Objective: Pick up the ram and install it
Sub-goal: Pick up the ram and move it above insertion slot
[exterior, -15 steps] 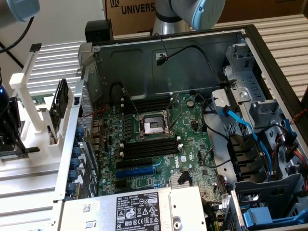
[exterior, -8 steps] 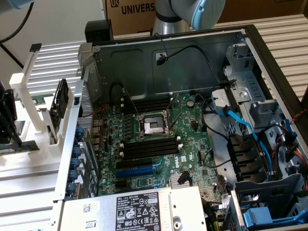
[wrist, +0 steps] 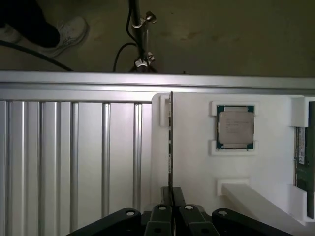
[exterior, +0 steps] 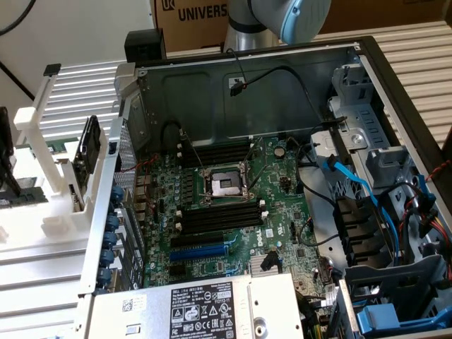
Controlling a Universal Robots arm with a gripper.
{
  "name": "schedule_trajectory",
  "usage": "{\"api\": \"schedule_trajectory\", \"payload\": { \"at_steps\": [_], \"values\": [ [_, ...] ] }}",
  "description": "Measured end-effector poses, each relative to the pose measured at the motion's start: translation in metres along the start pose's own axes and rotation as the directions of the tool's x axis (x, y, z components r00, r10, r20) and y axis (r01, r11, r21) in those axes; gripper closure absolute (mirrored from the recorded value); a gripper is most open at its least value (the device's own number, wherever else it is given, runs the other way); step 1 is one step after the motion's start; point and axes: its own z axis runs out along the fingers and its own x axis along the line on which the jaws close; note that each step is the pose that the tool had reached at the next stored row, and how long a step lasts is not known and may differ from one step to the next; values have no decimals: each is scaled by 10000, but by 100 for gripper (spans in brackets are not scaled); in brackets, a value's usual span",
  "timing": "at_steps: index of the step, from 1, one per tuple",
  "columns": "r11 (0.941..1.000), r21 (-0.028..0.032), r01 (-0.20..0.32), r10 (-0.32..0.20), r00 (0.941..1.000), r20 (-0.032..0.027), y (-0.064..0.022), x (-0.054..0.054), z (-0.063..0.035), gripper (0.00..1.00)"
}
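Dark, seen edge-on as a thin line, the ram point(wrist: 171, 142) stands on its long edge over the white plastic fixture point(wrist: 197, 162). It runs straight out from the end effector point(wrist: 172, 195), whose black fingers point(wrist: 181, 197) are clenched on the stick's near end, one per side, no gap showing. The ram's far end sits by a small white bracket point(wrist: 164, 107) at the fixture's edge; can't tell whether the stick is seated in its holder or raised a bit. Near it on the same fixture is a CPU point(wrist: 235, 127), silver lid w/ green border, flat in a square white pocket. Beyond that a second memory stick point(wrist: 304, 157) shows its green face and a white sticker. The fixture rests on a ribbed aluminium bench point(wrist: 74, 157). Past the bench edge are the floor point(wrist: 221, 34), a metal stand point(wrist: 140, 29) w/ a cable, and a person's white shoe point(wrist: 69, 30). In the exterior view an open PC case point(exterior: 247, 85) holds the mobo point(exterior: 282, 233) face up, w/ the CPU socket point(exterior: 224, 185) mid-board. Black DIMM slots point(exterior: 219, 215) w/ white clips flank the socket. Also there: a blue expansion slot point(exterior: 200, 251), a PSU point(exterior: 201, 307) w/ label, and a blue SATA cable point(exterior: 353, 180). The arm's grey-blue joint point(exterior: 282, 18) shows above the case, a cardboard box point(exterior: 187, 14) behind it.
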Motion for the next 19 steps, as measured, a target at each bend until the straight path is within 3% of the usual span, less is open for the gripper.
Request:
{"api": "schedule_trajectory", "payload": {
  "at_steps": [8, 9, 12, 16, 19],
  "values": [
    [10000, 3, -98, 98, 9999, -100, 0, -12, -355, 88],
    [9999, 4, -101, 101, 9999, -129, -2, -15, -446, 88],
    [9999, 6, -102, 102, 9998, -187, -48, -20, -575, 88],
    [9999, -23, -101, 101, 9996, -256, -164, -23, -701, 88],
    [9999, -19, -111, 111, 9996, -258, -168, -24, -703, 88]
  ]
}}
